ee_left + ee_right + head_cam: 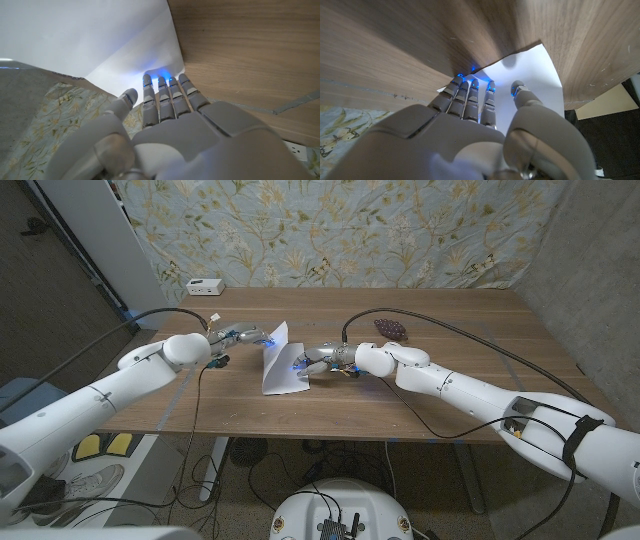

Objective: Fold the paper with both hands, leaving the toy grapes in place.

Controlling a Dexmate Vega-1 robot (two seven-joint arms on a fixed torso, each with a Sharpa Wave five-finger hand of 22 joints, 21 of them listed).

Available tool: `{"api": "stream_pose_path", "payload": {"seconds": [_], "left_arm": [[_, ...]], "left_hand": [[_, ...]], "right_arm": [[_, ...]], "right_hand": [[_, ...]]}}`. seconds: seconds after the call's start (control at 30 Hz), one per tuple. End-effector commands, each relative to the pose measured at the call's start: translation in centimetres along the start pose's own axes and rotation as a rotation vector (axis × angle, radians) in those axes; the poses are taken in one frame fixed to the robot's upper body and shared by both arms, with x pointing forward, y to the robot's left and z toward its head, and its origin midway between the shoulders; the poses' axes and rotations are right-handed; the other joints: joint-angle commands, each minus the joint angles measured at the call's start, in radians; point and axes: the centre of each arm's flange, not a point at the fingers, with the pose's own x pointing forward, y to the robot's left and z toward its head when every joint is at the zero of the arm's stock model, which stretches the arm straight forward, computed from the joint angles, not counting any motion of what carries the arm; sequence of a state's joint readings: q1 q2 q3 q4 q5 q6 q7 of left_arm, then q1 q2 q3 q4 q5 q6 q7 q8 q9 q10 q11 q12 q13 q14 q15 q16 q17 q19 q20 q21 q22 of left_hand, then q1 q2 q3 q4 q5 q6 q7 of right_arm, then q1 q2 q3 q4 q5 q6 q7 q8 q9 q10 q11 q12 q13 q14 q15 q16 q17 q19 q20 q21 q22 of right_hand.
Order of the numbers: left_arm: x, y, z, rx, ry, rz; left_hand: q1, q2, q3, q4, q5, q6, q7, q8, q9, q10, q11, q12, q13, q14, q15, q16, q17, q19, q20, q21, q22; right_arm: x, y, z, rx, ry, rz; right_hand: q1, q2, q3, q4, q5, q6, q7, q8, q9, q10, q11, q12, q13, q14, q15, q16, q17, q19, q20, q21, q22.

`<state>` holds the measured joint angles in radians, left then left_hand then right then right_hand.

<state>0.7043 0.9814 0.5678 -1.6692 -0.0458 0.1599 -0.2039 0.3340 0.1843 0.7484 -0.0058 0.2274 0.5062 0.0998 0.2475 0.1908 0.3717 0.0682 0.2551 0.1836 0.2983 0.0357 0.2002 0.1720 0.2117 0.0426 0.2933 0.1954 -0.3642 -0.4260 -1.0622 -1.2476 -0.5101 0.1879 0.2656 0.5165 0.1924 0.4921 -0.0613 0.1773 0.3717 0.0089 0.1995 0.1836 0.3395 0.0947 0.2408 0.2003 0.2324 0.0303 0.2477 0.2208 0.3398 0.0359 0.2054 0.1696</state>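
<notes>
Smooth white paper (279, 362) stands half-folded on the wood-grain bench (435, 415). The left hand (243, 336) lifts its far flap with straight fingers; the right hand (322, 361) presses its near part. Knobbly dark grapes (391, 327) sit far right.

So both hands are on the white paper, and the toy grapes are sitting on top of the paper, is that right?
Not quite. Both the left hand and the right hand are on the paper, but the head view shows the toy grapes lying on the bare table, apart from the paper, beyond the right arm.
</notes>
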Motion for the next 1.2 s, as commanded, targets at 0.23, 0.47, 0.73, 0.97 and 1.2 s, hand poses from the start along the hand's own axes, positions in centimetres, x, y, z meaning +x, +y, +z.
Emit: {"api": "stream_pose_path", "payload": {"seconds": [0.23,0.47,0.73,0.97,1.2], "left_arm": [[2.2,-1.2,0.7,0.087,0.032,-0.1],[2.8,-1.7,0.9,0.108,0.043,-0.122],[3.1,-1.8,1.2,0.125,0.043,-0.129],[3.2,-1.8,1.4,0.122,0.04,-0.134],[3.4,-2.0,1.3,0.113,0.038,-0.144]], "left_hand": [[-0.016,-0.008,0.0,0.02,-0.006,-0.015,-0.008,-0.018,-0.001,0.002,0.002,-0.003,0.005,0.005,-0.001,-0.001,0.006,0.006,-0.004,0.002,0.001],[-0.023,-0.011,-0.003,0.026,-0.009,-0.018,-0.012,-0.022,-0.001,0.0,-0.003,-0.007,0.005,0.004,-0.004,-0.003,0.006,0.005,-0.003,0.0,0.001],[-0.027,-0.013,-0.003,0.03,-0.011,-0.019,-0.013,-0.026,-0.001,0.003,-0.002,-0.008,0.005,0.005,-0.004,-0.005,0.006,0.004,-0.002,0.0,0.001],[-0.09,-0.073,-0.064,0.058,-0.044,-0.018,-0.017,-0.038,-0.001,0.006,-0.004,-0.018,0.006,0.005,-0.007,-0.006,0.009,0.003,0.01,-0.004,0.0],[-0.105,-0.083,-0.077,0.064,-0.051,-0.023,-0.016,-0.043,-0.001,0.003,-0.001,-0.023,0.006,0.001,-0.004,-0.009,0.009,0.002,0.021,-0.006,-0.001]], "right_arm": [[-1.6,-2.0,0.5,0.032,-0.032,-0.09],[-3.0,-3.6,0.3,0.052,-0.034,-0.17],[-5.3,-5.5,-0.9,0.067,0.016,-0.296],[-7.5,-6.5,-2.2,0.087,0.07,-0.398],[-9.3,-6.5,-3.0,0.105,0.106,-0.46]], "right_hand": [[0.01,-0.003,0.006,0.004,0.0,0.01,-0.001,-0.001,0.005,0.012,0.0,0.003,0.002,0.009,-0.002,0.008,0.005,0.02,0.006,0.005,0.005],[0.011,-0.003,0.006,0.005,-0.001,0.009,-0.002,-0.003,0.005,0.015,-0.001,0.004,0.002,0.016,-0.002,0.01,0.006,0.023,0.007,0.006,0.005],[0.011,-0.004,0.005,0.006,-0.001,0.01,-0.003,-0.004,0.005,0.017,-0.002,0.003,0.002,0.02,-0.004,0.011,0.006,0.025,0.009,0.006,0.005],[0.011,-0.005,0.004,0.007,-0.001,0.008,-0.004,-0.005,0.005,0.017,-0.005,0.002,0.002,0.021,-0.006,0.011,0.007,0.027,0.011,0.006,0.005],[0.013,-0.008,0.003,0.005,-0.001,0.003,-0.009,-0.008,0.005,0.013,-0.009,-0.001,0.002,0.021,-0.008,0.01,0.006,0.028,0.01,0.005,0.005]]}}
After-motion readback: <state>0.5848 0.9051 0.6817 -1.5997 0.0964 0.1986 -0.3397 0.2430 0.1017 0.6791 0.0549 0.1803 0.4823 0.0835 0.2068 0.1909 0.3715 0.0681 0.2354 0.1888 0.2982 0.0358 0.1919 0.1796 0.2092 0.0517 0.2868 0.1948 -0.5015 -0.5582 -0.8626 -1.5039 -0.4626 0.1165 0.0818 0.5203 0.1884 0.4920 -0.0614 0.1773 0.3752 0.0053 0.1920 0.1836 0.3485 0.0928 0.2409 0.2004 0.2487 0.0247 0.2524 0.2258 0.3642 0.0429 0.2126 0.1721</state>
